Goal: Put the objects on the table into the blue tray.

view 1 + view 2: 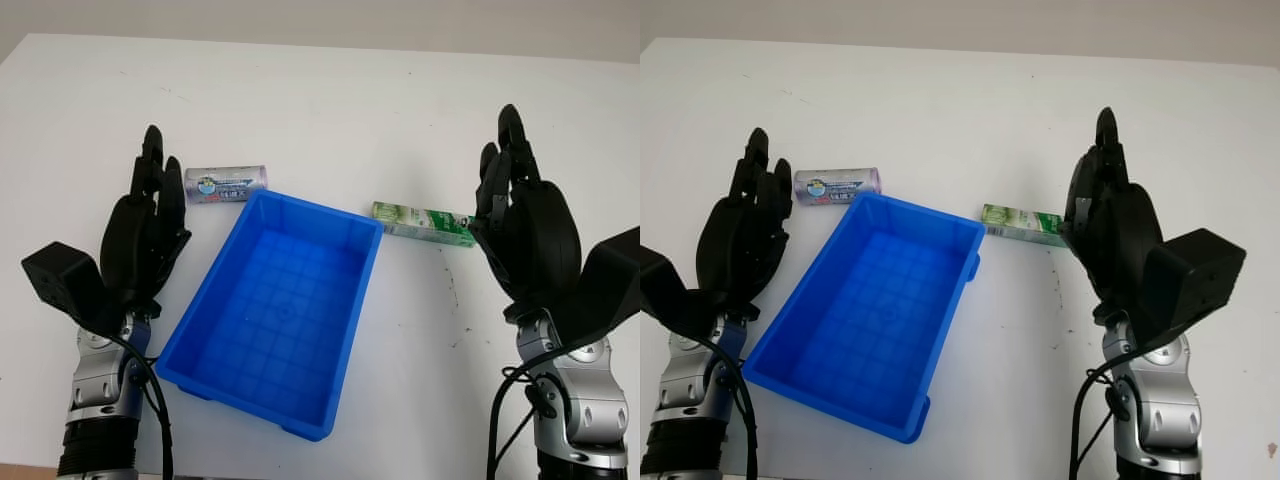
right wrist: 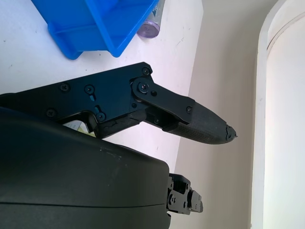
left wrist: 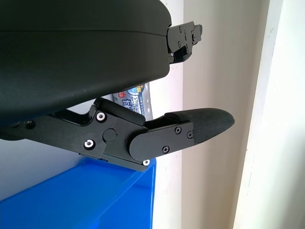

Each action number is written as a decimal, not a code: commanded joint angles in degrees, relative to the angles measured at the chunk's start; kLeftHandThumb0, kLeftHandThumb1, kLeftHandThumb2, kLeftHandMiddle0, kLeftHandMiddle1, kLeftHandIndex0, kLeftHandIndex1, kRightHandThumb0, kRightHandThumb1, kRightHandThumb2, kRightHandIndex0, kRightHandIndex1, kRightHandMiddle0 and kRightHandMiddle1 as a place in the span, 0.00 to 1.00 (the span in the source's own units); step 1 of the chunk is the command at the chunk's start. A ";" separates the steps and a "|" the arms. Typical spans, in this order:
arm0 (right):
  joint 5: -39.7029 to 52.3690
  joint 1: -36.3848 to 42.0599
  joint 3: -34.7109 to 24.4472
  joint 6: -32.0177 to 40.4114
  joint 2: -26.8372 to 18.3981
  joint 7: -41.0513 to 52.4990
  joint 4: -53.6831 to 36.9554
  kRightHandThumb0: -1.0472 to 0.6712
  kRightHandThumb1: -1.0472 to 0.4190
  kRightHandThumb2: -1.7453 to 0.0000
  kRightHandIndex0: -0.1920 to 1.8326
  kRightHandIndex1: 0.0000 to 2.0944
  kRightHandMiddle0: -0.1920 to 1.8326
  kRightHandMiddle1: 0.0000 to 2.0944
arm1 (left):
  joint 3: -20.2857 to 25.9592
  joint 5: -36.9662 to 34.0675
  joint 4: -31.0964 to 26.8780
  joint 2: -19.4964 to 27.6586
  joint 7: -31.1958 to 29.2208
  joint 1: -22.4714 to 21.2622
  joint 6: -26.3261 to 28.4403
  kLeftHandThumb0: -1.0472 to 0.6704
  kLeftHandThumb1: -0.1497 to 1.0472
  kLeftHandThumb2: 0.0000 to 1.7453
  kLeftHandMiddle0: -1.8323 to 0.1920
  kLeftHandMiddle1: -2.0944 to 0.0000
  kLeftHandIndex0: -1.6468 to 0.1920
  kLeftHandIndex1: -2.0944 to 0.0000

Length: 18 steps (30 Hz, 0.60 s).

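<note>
While both hands are hovering open and holding nothing, left hand and right hand are flanking the blue tray; silver can and green box are lying on the white bench beyond its far corners.

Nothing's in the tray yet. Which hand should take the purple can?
Left, probably. The left hand is open right beside the purple can; the right hand is across the blue tray, by the green box.

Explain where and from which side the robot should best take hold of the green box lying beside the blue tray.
Grip the green box across its narrow width, near the middle, coming down from above with the right hand, which is open right beside it. It lies flat and long on the table, one end near the blue tray, so its long sides are probably easiest to reach.
</note>
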 commanded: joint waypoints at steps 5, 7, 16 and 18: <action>0.17 -0.61 0.04 -0.64 0.16 0.00 1.08 0.17 0.00 0.54 0.00 0.00 0.00 0.00 | 0.01 0.32 0.03 0.10 0.25 -0.72 -0.46 0.20 1.00 0.36 1.00 0.99 1.00 0.97; 0.22 -1.28 0.15 -1.18 -0.08 0.49 2.10 0.17 0.00 0.54 0.00 0.00 0.00 0.00 | 0.04 0.29 0.03 0.28 0.25 -0.93 -0.18 0.20 1.00 0.37 1.00 0.99 1.00 0.98; -2.73 -7.14 -1.68 -1.29 -5.14 0.69 1.92 0.20 0.00 0.75 0.02 0.01 0.02 0.01 | 0.69 0.69 0.54 1.23 0.05 -1.42 -1.13 0.20 1.00 0.36 1.00 1.00 1.00 0.99; -5.97 -9.20 -1.12 -0.89 -8.94 1.50 1.74 0.22 0.01 0.89 0.07 0.04 0.07 0.05 | 0.87 0.92 0.25 1.65 0.16 -1.24 -1.13 0.20 1.00 0.36 1.00 0.99 0.99 0.99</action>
